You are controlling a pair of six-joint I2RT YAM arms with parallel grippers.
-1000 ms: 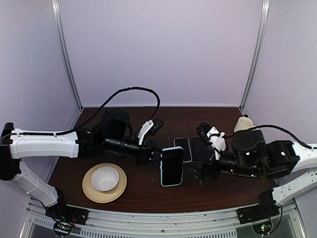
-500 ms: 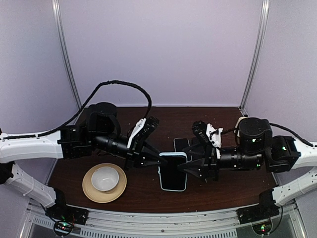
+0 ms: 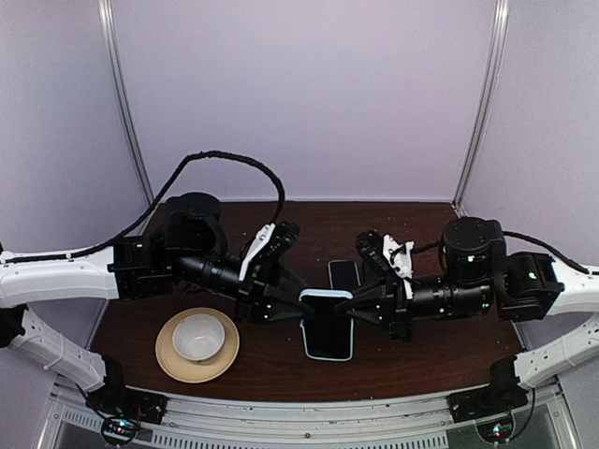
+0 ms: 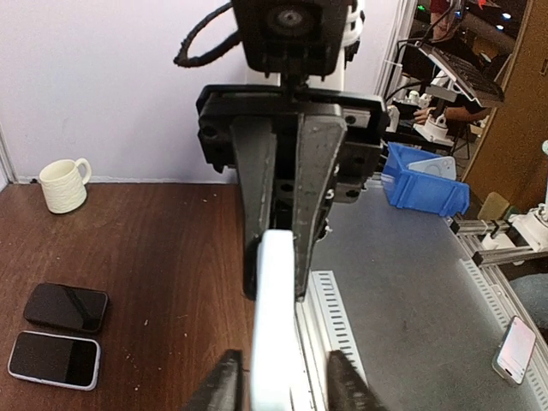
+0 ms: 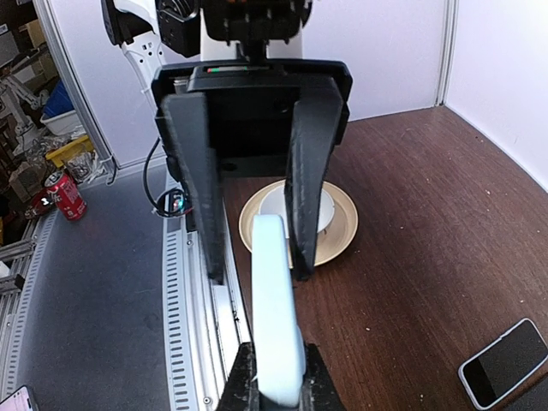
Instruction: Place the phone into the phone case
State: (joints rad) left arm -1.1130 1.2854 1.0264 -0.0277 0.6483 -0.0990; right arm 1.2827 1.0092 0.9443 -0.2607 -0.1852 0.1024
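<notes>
The phone case (image 3: 328, 325), black-faced with light-blue edges, hangs high above the table between both grippers. My right gripper (image 3: 360, 309) is shut on its right side; in the right wrist view the fingers (image 5: 244, 377) press the pale edge of the case (image 5: 276, 317). My left gripper (image 4: 282, 390) stands open around the case's other end (image 4: 274, 334), with a gap on each side. The phone (image 4: 66, 306), an all-black slab, lies flat on the table behind the case; the right arm hides it in the top view.
A second phone with a light rim (image 3: 344, 274) lies beside the black one. A white bowl (image 3: 197, 337) sits on a tan plate (image 3: 173, 360) at the front left. A cream mug (image 4: 64, 184) stands at the back right. The table's metal front rail (image 5: 184, 291) runs below the case.
My right gripper moved in and shut on the case. My left gripper, which held the case, has opened around it. The case turned from slanted to square.
</notes>
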